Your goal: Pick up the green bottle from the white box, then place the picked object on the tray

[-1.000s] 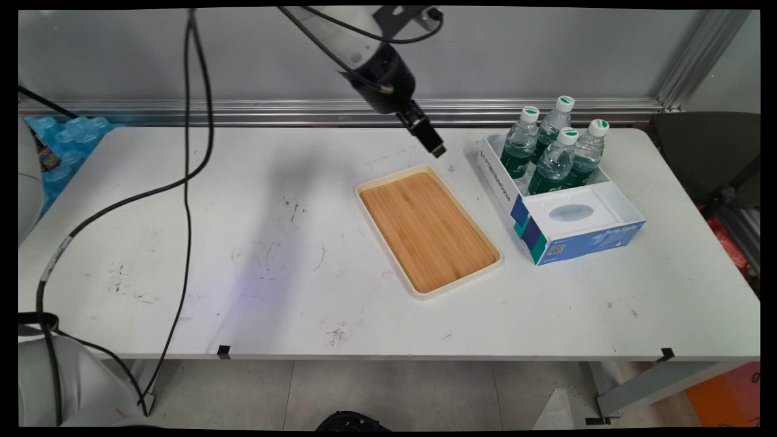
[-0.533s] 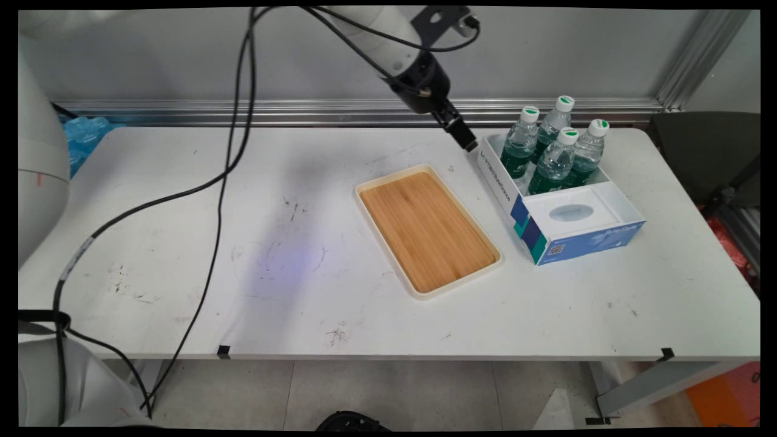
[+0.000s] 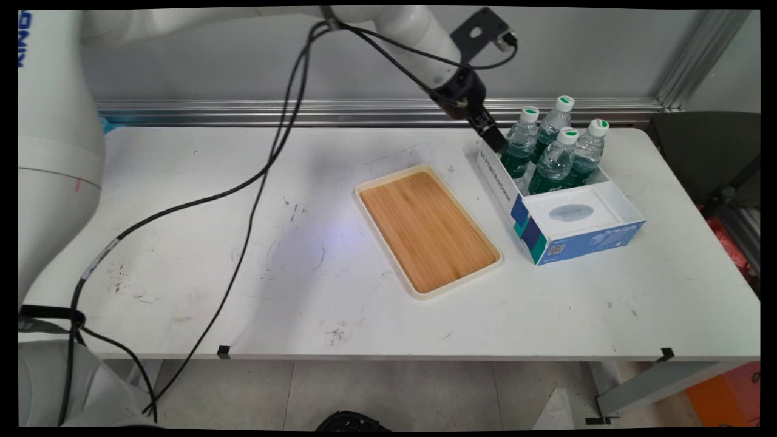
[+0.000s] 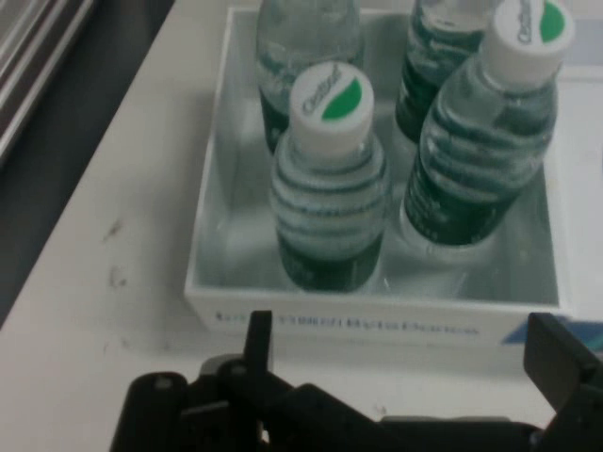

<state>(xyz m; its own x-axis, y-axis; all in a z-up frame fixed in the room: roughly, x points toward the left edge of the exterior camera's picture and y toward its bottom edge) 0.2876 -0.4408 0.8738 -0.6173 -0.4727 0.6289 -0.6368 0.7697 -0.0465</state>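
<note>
The tool (image 3: pixel 499 144) hangs with its fingers spread wide and nothing between them, just above the near-left wall of the white and blue box (image 3: pixel 567 233) on the desk (image 3: pixel 182 243). Four water bottles stand in the box's far part; the nearest bottle (image 4: pixel 328 184) is directly ahead of the fingers. A wooden tray (image 3: pixel 427 229) lies just left of the box.

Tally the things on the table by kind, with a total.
Water bottles: 4, first, all standing in the box
Blue-and-white box: 1
Bamboo tray: 1
Total: 6
The tool is open, empty, beside the nearest bottle.
</note>
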